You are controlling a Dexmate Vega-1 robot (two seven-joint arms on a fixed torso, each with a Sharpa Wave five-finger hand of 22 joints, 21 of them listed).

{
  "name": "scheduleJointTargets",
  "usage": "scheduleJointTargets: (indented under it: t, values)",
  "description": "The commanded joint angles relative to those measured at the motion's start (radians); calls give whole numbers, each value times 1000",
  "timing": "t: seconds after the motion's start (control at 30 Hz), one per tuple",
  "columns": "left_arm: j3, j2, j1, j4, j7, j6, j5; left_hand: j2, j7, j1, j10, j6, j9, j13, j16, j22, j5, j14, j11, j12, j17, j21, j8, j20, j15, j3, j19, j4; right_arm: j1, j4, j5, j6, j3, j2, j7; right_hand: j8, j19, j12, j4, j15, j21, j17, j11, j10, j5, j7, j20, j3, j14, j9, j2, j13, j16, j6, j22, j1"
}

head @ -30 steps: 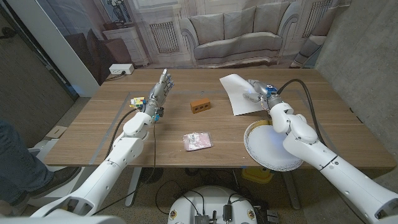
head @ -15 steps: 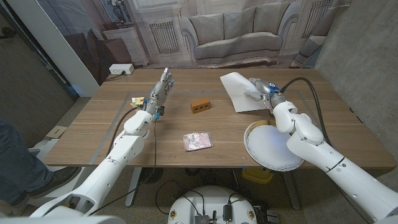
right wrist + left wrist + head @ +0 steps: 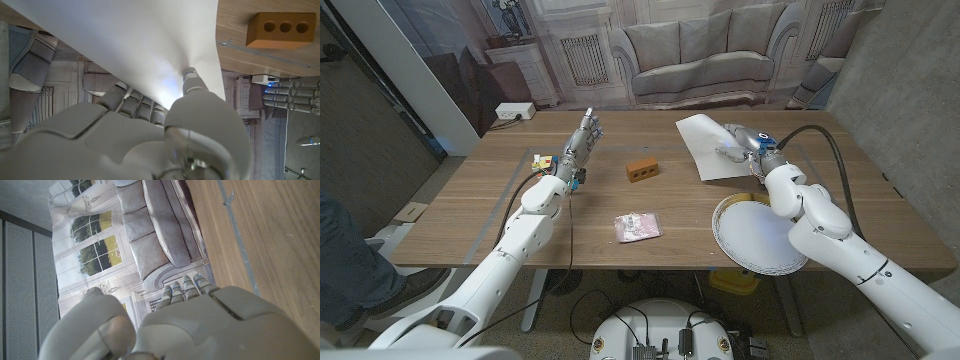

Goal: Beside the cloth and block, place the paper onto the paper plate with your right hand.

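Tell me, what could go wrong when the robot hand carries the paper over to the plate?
1. The right robot hand pinches the white paper sheet only at one edge, so it might slip out or crumple.
2. The sheet looks wider than the paper plate, so it may hang over the rim or slide off.
3. The plate overhangs the table's near edge, so a push could tip it.

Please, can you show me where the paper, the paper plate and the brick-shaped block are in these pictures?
paper [image 3: 705,146]: head view, on the flat middle of the white sheet.
paper plate [image 3: 752,236]: head view, on its bare white centre.
block [image 3: 281,29]: right wrist view, on the face with the round holes.
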Motion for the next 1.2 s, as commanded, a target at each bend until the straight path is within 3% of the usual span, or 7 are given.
scheduleJointTargets:
  t: [0.03,0.63,1.2]
  values:
    - [-5,-8,-13,11,-14,2,5,4,2,4,-3,9,5,2,-1,5,8,-10,-3,-2,5,0,-1,3,0,-7,-10,2,-60,-78,0,-29,30,-35,-18,-1,-3,-4,5,-42,-1,2,-3,6,-4,5,-38,5,-5,3,0,2,-5,9,1,7]
    - [-4,-17,-12,8,-13,16,13,5,2,6,-4,8,5,2,-1,5,8,-10,-4,-2,5,0,-1,3,0,-11,-11,2,-155,-183,7,-78,80,-102,-34,-4,-2,-5,8,-38,-4,2,1,12,-10,5,-35,4,-1,3,-2,2,-4,12,1,5]
    - [1,-15,-7,-7,-1,36,21,7,2,7,-3,8,5,2,-1,5,8,-10,-3,-2,5,0,-1,3,1,-15,-11,2,-327,-313,17,-163,175,-181,-90,-8,-2,-7,12,-38,-8,2,2,19,-14,7,-33,-4,-5,3,-13,2,-7,13,1,-2]
